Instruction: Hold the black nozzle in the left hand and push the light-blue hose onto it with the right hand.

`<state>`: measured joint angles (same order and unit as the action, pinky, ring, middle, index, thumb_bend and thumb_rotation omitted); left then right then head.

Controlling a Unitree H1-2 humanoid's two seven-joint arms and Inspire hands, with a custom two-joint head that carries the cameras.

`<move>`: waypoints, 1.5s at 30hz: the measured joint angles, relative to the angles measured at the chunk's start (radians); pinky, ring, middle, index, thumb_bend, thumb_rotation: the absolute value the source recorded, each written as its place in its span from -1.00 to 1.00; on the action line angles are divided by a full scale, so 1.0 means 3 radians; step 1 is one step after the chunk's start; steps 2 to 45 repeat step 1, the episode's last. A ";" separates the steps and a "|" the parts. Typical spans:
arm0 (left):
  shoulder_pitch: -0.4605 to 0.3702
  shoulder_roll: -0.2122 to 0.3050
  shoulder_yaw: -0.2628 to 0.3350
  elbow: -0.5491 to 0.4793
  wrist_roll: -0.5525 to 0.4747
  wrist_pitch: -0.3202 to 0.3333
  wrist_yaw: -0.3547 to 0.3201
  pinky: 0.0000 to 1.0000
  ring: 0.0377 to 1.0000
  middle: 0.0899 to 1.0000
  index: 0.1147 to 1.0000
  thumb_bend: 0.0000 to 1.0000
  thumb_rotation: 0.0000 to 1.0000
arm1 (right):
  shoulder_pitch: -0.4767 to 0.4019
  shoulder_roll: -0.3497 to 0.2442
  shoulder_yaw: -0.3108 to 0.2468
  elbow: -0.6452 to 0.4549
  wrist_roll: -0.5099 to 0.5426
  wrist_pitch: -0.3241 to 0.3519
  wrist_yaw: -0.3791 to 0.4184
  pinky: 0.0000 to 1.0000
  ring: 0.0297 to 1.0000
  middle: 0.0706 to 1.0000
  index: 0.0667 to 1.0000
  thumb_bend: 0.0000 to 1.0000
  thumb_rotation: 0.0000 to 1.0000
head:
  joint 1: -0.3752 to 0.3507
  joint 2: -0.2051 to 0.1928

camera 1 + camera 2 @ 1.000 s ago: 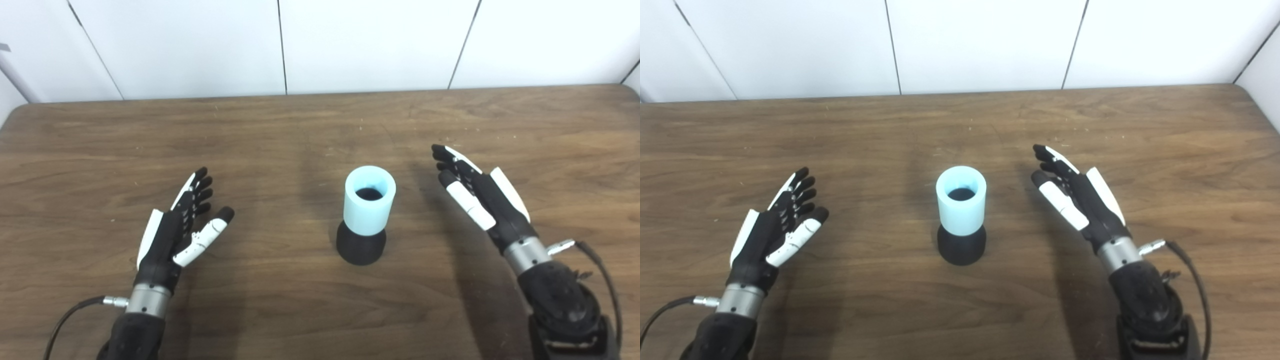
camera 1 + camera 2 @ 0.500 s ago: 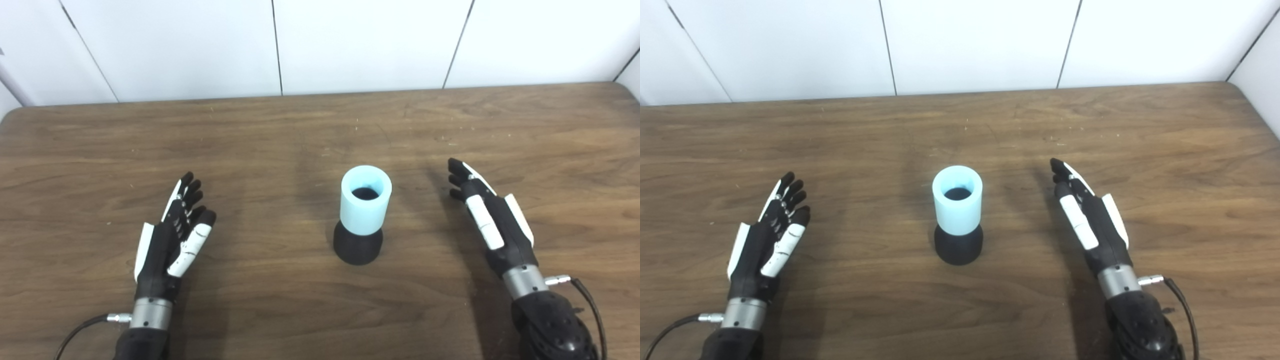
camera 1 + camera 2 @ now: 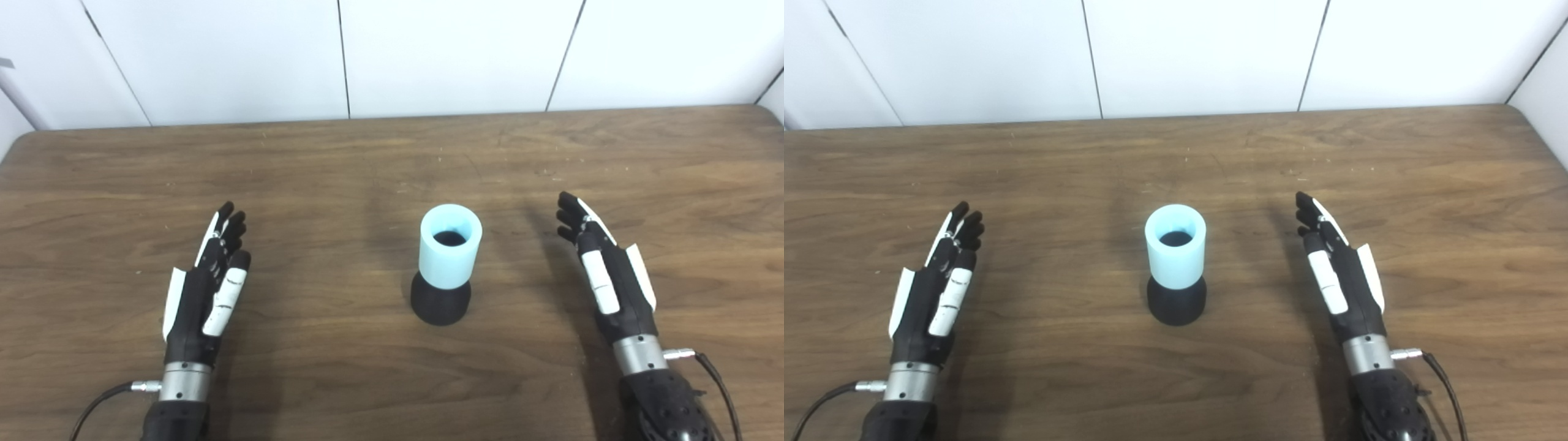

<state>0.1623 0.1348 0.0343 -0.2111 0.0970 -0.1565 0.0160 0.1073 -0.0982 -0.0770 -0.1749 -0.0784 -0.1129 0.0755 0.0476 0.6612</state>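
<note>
The light-blue hose (image 3: 450,247) stands upright as a short tube seated on the black nozzle (image 3: 440,302), whose flared base rests on the table's middle; dark shows inside the tube's mouth. My left hand (image 3: 207,288) lies well to the left of it, open, fingers straight and close together, holding nothing. On the other side, my right hand (image 3: 605,276) is also open and empty, fingers stretched toward the far edge. Neither hand touches the pair.
The brown wooden table (image 3: 367,159) runs back to a white panelled wall (image 3: 429,55). Its rounded right corner shows in the right eye view. A cable (image 3: 1442,380) trails from the right wrist, another from the left wrist.
Both hands have drawn back a little toward me and away from the hose and nozzle, their thumbs folding in alongside the fingers. The hose and nozzle have not moved.
</note>
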 measured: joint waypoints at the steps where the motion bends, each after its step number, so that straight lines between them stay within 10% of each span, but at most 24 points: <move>1: -0.0005 0.0000 0.0001 0.0000 0.0000 0.0000 0.0003 0.90 0.90 0.89 0.85 -0.02 0.68 | 0.0000 -0.0005 0.0005 0.0000 0.0000 -0.0001 0.0000 0.77 0.84 0.83 0.79 -0.08 0.97 | 0.0000 0.0000; 45: -0.0005 0.0000 0.0001 0.0000 0.0000 0.0000 0.0003 0.90 0.90 0.89 0.85 -0.02 0.68 | 0.0000 -0.0005 0.0005 0.0000 0.0000 -0.0001 0.0000 0.77 0.84 0.83 0.79 -0.08 0.97 | 0.0000 0.0000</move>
